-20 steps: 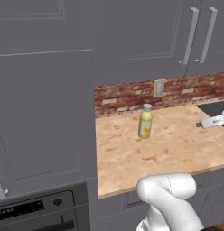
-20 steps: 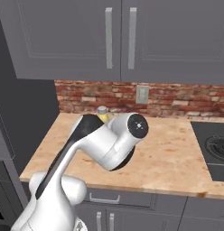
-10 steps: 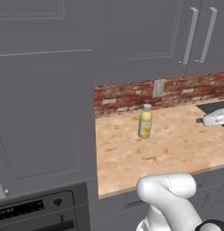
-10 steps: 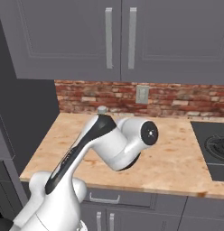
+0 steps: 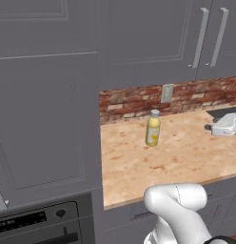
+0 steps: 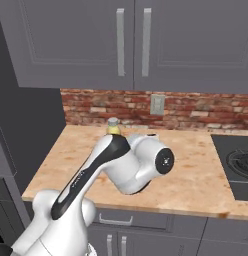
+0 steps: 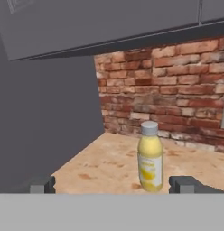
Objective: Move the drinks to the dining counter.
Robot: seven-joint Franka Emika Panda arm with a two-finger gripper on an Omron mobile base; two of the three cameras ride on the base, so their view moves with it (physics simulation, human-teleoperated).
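Observation:
The yellow bottle [image 5: 153,128] with a pale cap stands upright on the wood counter [image 5: 139,167] near the brick backsplash. In the right base view only its cap [image 6: 113,124] and yellow shoulder show above my arm. My gripper [image 5: 211,127] hovers over the counter's right part, well apart from the bottle. In the hand view the bottle [image 7: 150,158] stands ahead, right of centre, and my gripper [image 7: 113,185] is open with nothing between its wide-set fingertips [image 7: 41,185]. The wine bottle, the pink bottle and the dining counter are out of view.
A tall grey cabinet [image 5: 48,119] walls the counter's left end, with an oven [image 5: 39,224] below it. Grey wall cabinets [image 6: 131,40] hang overhead. A black cooktop [image 6: 236,165] lies at the counter's right. A wall outlet [image 6: 157,104] sits in the brick.
My arm's elbow has swung right and lower in the right base view. The hand has barely shifted and the bottle has stayed put.

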